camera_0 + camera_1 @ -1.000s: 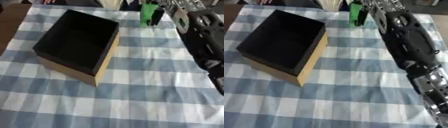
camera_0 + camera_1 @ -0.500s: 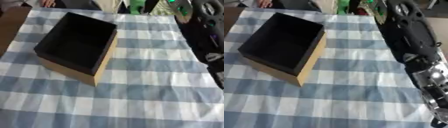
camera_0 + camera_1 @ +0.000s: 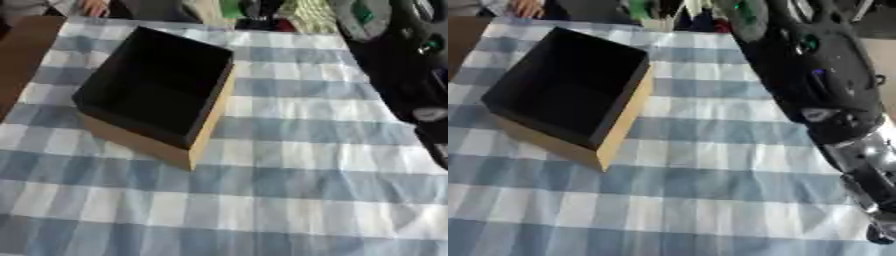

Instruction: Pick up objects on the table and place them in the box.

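right hand: not clearly visible; right arm (image 3: 815,85) runs up to 1 o'clock, hand state can't tell
left hand: not in view
green thing (image 3: 642,7): blurred, 12 o'clock at the far edge of the desk (image 3: 289,165), near the arm's end; held or not, can't tell
box (image 3: 157,92): open, 10 o'clock, looks empty
progress: early, nothing boxed; checked cloth otherwise bare
left to do: carry the green thing to the box
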You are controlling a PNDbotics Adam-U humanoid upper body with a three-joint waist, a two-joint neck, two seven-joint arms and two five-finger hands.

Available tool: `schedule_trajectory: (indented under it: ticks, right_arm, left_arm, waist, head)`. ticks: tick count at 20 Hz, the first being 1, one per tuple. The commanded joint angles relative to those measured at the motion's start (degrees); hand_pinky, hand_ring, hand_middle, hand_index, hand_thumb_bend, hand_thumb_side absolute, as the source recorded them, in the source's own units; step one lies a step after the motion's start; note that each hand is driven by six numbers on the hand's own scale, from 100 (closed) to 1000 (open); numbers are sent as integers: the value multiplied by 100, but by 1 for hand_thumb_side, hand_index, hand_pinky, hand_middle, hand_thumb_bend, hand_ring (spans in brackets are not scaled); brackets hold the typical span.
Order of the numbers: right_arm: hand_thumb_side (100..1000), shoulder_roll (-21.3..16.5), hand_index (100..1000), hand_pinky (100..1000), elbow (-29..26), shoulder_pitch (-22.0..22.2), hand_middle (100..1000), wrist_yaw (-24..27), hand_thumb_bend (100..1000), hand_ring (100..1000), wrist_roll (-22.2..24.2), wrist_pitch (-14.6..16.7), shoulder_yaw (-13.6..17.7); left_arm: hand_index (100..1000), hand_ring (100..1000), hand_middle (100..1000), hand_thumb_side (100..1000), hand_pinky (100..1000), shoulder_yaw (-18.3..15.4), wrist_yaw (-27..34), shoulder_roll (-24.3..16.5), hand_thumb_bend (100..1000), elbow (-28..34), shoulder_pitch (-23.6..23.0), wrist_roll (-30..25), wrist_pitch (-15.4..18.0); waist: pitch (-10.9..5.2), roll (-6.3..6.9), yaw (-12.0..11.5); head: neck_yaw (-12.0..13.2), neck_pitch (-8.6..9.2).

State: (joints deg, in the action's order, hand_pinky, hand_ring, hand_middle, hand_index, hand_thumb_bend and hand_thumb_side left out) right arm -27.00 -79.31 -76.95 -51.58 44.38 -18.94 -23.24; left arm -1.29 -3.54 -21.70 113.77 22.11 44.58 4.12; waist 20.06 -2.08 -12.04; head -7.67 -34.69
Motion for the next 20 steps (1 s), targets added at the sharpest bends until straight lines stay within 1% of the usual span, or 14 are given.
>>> schedule_trajectory:
  ticks: [1, 2, 3, 5, 10, 15, 20]
  right_arm:
    - [100, -26, 431, 807, -415, -88, 385, 129, 100, 738, 107, -211, -138]
    - [100, 4, 433, 807, -480, -69, 387, 145, 114, 738, 133, -260, -177]
    - [100, 42, 433, 807, -527, -51, 387, 153, 100, 739, 152, -309, -209]
    - [100, 136, 435, 807, -581, -20, 388, 153, 100, 740, 166, -401, -250]
    - [100, 397, 446, 807, -543, 12, 393, 133, 100, 741, 123, -553, -344]
    - [100, 685, 468, 810, -299, 66, 413, 83, 100, 747, -105, -682, -411]
    - [100, 792, 481, 814, -137, 134, 426, 143, 100, 754, -197, -665, -510]
  left_arm:
    - [716, 710, 580, 399, 618, -14, -29, -117, 230, 82, 33, 3, 22]
    - [716, 710, 580, 399, 619, -11, -30, -111, 230, 82, 37, 1, 25]
    - [716, 710, 580, 398, 619, -8, -36, -106, 231, 82, 39, -3, 26]
    - [716, 710, 581, 398, 619, -4, -41, -99, 231, 82, 38, -7, 36]
    - [717, 710, 581, 398, 620, 3, -38, -78, 233, 82, 33, -14, 41]
    - [716, 711, 581, 398, 619, 19, -21, -44, 234, 82, 53, -32, 46]
    - [716, 711, 581, 399, 618, 17, -8, -30, 233, 82, 52, -32, 43]
  waist:
    - [-192, 36, 4]
    - [-209, 39, 3]
    - [-229, 41, 5]
    - [-264, 46, 17]
    - [-327, 44, 28]
    - [-331, 32, -25]
    - [-303, 12, -64]
  head:
    - [-4, -47]
    - [-16, -60]
    - [-36, -78]
    - [-105, -96]
    - [-288, -106]
    - [-361, -68]
    - [-378, -65]
